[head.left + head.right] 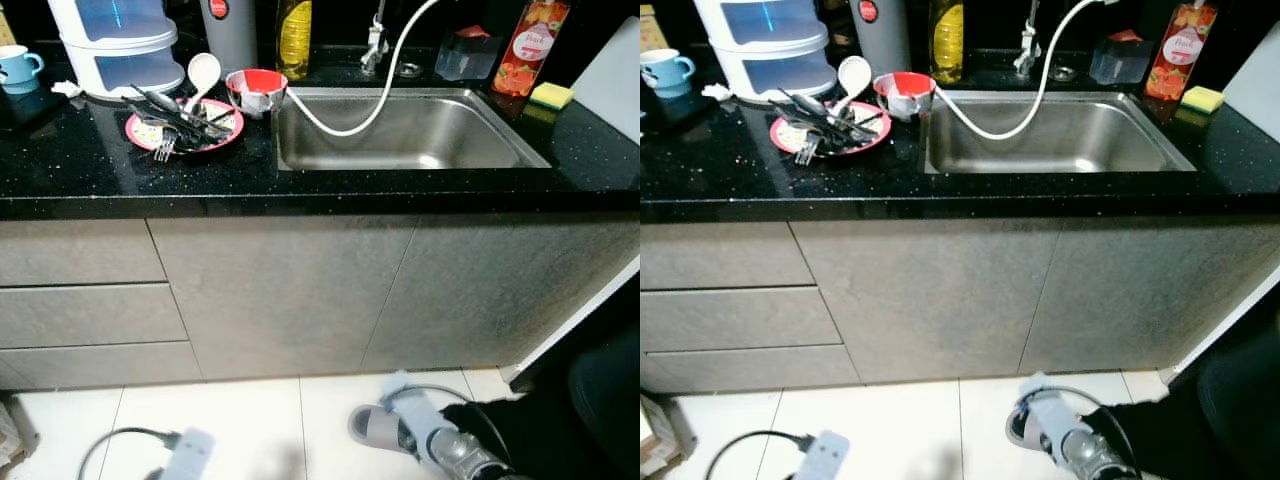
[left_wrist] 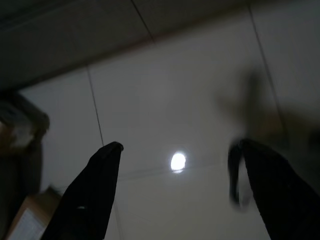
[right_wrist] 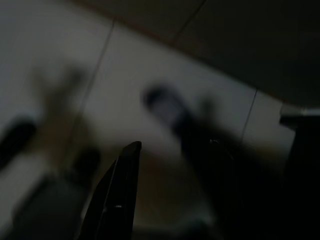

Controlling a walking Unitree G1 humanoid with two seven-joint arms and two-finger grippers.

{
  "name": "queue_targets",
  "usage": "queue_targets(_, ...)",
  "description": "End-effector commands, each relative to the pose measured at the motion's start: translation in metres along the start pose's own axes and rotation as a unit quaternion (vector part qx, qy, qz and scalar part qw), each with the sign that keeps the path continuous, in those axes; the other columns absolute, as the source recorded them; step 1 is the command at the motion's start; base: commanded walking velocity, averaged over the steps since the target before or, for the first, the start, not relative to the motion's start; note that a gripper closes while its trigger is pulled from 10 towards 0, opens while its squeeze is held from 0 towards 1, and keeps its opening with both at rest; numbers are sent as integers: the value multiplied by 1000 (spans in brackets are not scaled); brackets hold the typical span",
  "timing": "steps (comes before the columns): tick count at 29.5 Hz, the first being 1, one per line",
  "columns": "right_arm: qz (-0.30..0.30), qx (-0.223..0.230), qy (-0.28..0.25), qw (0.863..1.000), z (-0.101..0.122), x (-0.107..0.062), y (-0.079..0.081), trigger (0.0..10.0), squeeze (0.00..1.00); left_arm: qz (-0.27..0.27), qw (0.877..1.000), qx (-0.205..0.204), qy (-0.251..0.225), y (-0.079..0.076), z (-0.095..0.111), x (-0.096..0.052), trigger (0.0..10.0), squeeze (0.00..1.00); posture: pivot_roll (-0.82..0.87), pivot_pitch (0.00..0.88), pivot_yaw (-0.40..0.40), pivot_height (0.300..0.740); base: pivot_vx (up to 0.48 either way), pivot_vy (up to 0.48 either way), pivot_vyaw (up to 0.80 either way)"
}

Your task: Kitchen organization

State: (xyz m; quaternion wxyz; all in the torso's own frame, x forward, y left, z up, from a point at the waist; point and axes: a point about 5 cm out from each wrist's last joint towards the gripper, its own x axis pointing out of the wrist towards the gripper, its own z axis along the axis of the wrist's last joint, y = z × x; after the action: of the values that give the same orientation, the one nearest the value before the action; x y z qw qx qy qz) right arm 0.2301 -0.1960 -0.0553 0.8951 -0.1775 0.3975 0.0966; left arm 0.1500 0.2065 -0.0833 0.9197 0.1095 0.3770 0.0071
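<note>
utensils (image 1: 180,118) lie heaped on the pink plate (image 1: 143,137), well above and ahead of the left gripper (image 2: 175,195), which hangs spread open over the floor; right gripper (image 3: 165,195) unclear. judged best: raise the left arm first, approach from above, pick one piece.

A home kitchen, seen at its sink counter.

A stainless steel sink (image 1: 420,135) is set into a black speckled countertop (image 1: 90,165), with a tap (image 1: 375,45) and a white hose (image 1: 360,110) curving into the basin. Just left of the sink sits a red bowl (image 1: 257,90), and further left a pink plate (image 1: 150,135) heaped with used cutlery (image 1: 175,118) and a white spoon (image 1: 203,72). Behind the sink stand an oil bottle (image 1: 294,28) and a red-labelled bottle (image 1: 532,45), with a yellow sponge (image 1: 552,95) to its right. Below the sink run grey cabinet fronts (image 1: 290,290) with drawers (image 1: 85,315) to the left, above a white tiled floor (image 1: 260,425).
</note>
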Motion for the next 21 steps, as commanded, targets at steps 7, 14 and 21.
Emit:
queue_targets(7, -15, 45, -85, 995, 32, 1, -12, 10000, 0, 26, 988, -76, -133, 3, 42, -5, 10000, 0, 186, 0, -44, 740, 0, 0, 0)
queue_targets(14, -26, 102, -161, 981, 56, -6, -29, 10000, 0, 32, 960, -166, -224, 3, 81, -33, 10000, 0, 184, 0, -48, 740, 0, 0, 0)
queue_targets(21, -46, 152, -351, 923, 151, -47, -40, 10000, 0, 43, 926, -125, -354, 26, 158, -77, 10000, 0, 162, 0, -39, 740, 0, 0, 0)
